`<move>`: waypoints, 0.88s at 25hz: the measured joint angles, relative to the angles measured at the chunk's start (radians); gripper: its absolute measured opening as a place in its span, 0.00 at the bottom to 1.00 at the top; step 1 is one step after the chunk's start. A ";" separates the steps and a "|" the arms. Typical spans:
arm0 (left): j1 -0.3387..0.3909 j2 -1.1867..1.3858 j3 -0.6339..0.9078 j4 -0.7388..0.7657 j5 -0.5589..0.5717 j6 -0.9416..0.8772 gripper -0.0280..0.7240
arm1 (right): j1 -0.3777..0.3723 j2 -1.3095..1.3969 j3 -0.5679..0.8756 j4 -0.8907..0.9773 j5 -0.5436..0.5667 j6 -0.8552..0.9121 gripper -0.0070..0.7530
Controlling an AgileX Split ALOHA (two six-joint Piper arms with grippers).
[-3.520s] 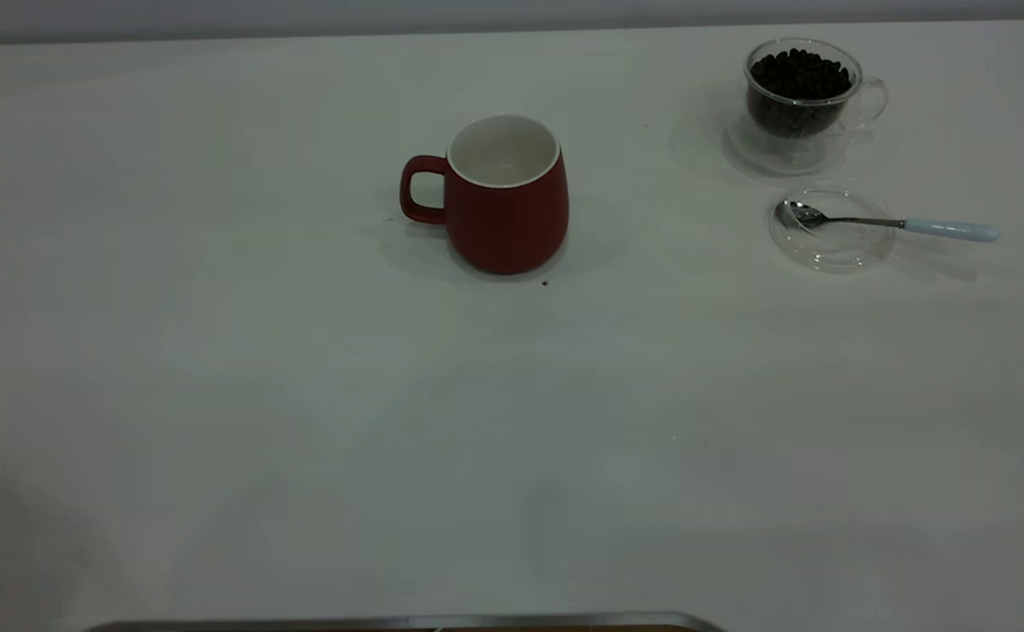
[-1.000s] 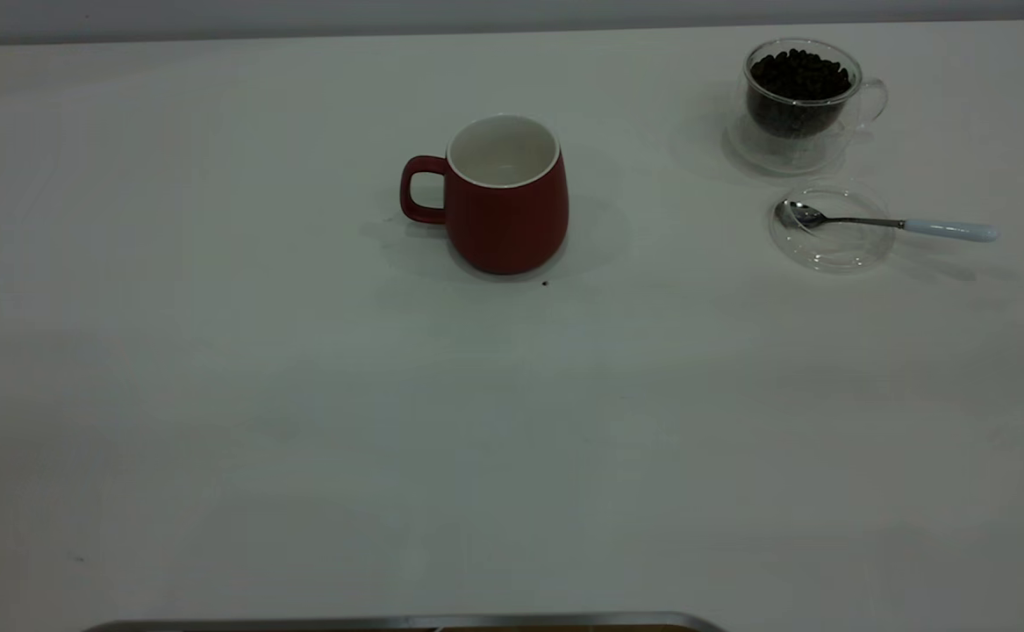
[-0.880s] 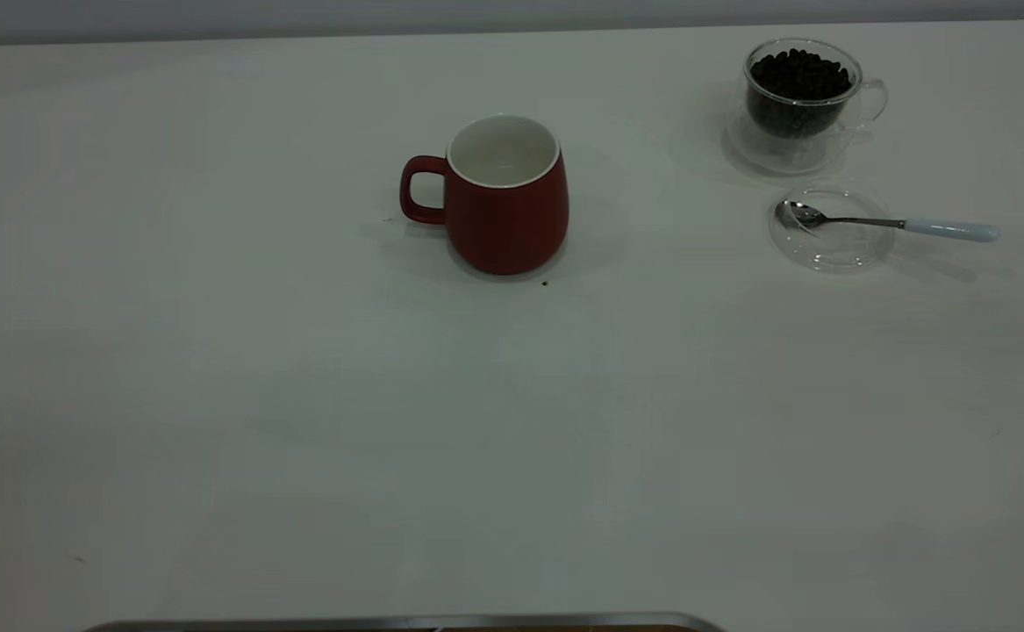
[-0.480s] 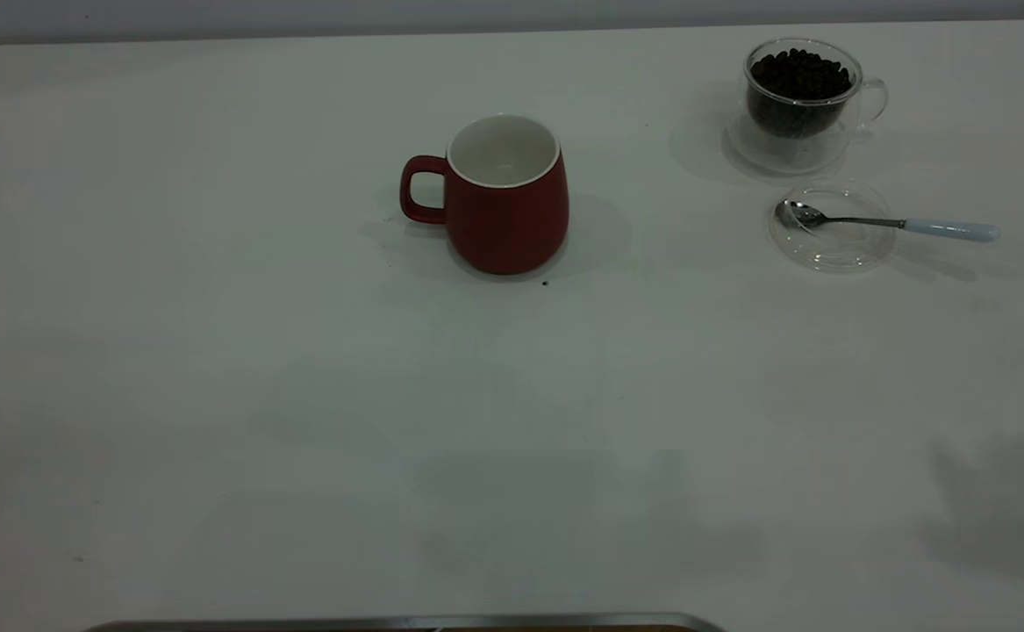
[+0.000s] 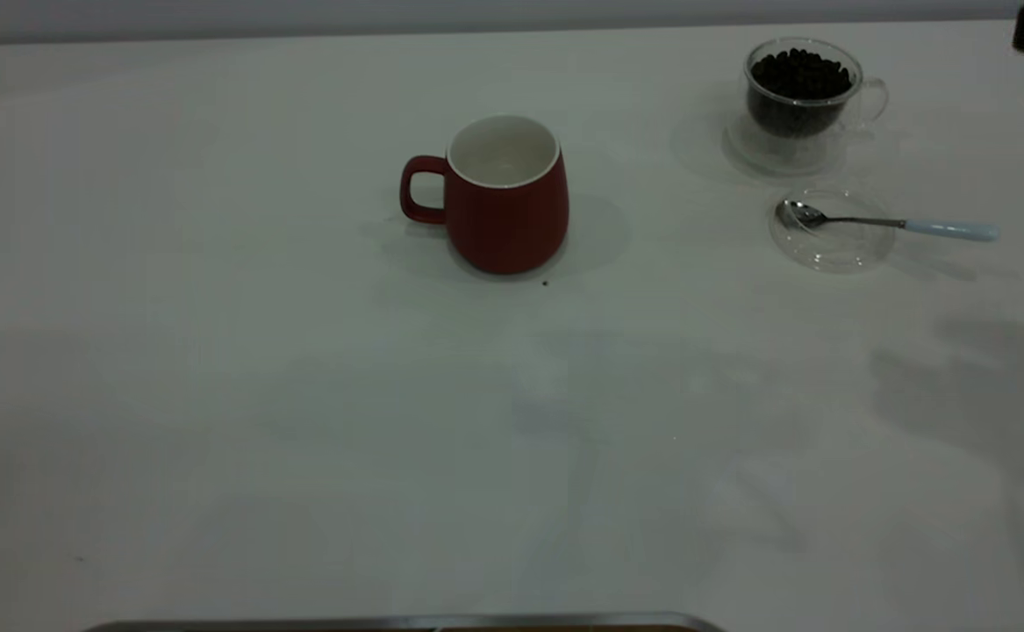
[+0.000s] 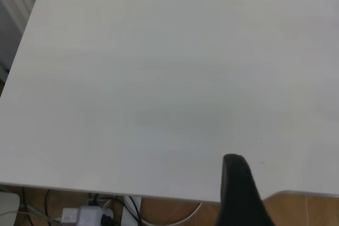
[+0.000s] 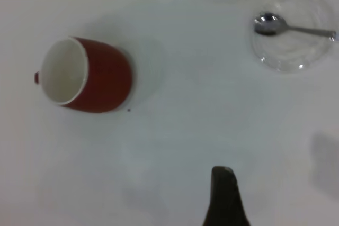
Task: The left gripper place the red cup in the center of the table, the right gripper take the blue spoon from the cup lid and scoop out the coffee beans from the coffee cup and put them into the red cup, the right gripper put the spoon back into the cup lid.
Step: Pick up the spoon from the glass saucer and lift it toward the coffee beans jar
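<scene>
Right gripper (image 7: 223, 197): high above table (image 5: 213, 395), finger spread unreadable | blue spoon (image 5: 889, 223): far right, bowl on cup lid (image 5: 830, 246) | light, stiff, slippery; pinch pale handle overhanging rightward

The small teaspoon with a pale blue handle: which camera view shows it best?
The exterior view: the whole small teaspoon with a pale blue handle shows, bowl resting on the clear glass lid. The right wrist view cuts off its handle. The left wrist view lacks it.
</scene>
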 joint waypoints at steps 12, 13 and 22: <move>0.000 0.000 0.000 0.000 0.000 0.000 0.72 | -0.210 0.398 -0.060 0.428 0.231 -0.532 0.77; 0.000 0.000 0.000 0.000 0.000 0.000 0.72 | -0.213 0.433 -0.078 0.431 0.238 -0.538 0.77; 0.000 0.000 0.000 0.000 0.000 0.000 0.72 | -0.233 0.620 -0.191 0.443 0.251 -0.547 0.77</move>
